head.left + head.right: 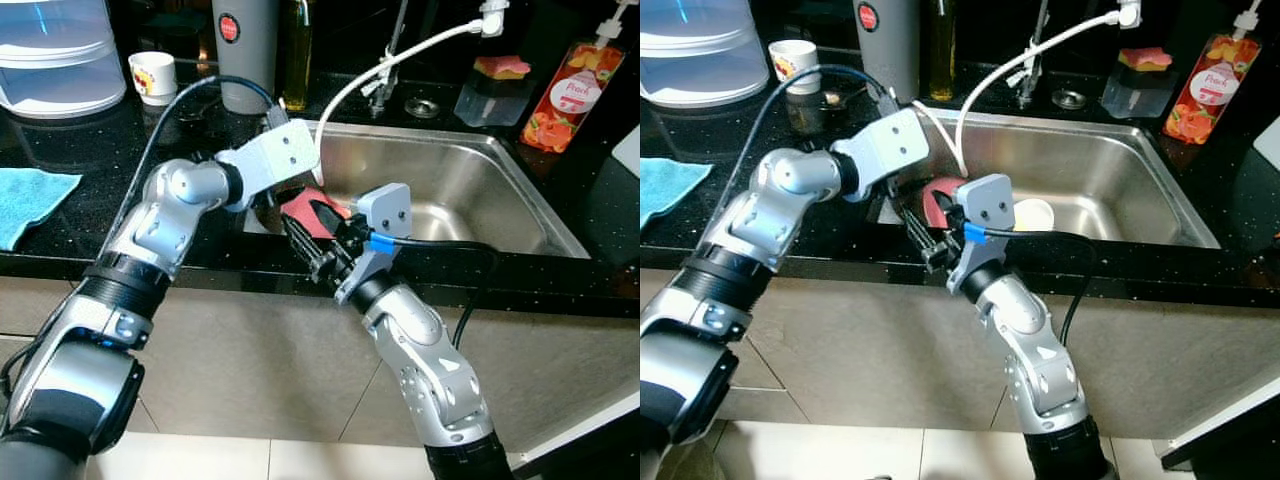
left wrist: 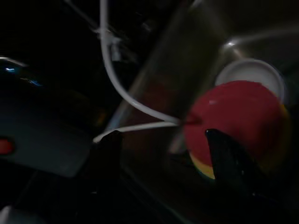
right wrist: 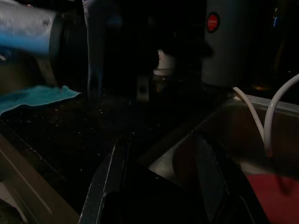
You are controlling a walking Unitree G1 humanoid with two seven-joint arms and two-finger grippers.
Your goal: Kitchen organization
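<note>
A red bowl point(image 1: 936, 198) with a yellow rim sits at the front left corner of the steel sink point(image 1: 470, 180). A white cup point(image 1: 1033, 213) lies beside it in the basin. My left gripper point(image 2: 161, 135) reaches into that corner and is open. One of its fingers point(image 2: 224, 154) crosses the near edge of the red bowl point(image 2: 236, 119). My right gripper point(image 1: 306, 246) hovers over the sink's front rim beside the bowl, pointing toward the counter on the left. It is open with nothing between its fingers point(image 3: 114, 172).
On the black counter point(image 1: 90, 140) lie a blue cloth point(image 1: 30, 200), a clear plastic container point(image 1: 55, 50), a small white cup point(image 1: 153, 75) and a grey flask point(image 1: 243, 50). A white hose point(image 1: 390, 60) hangs over the sink. A sponge holder point(image 1: 495, 85) and a peach bottle point(image 1: 572, 95) stand at the right.
</note>
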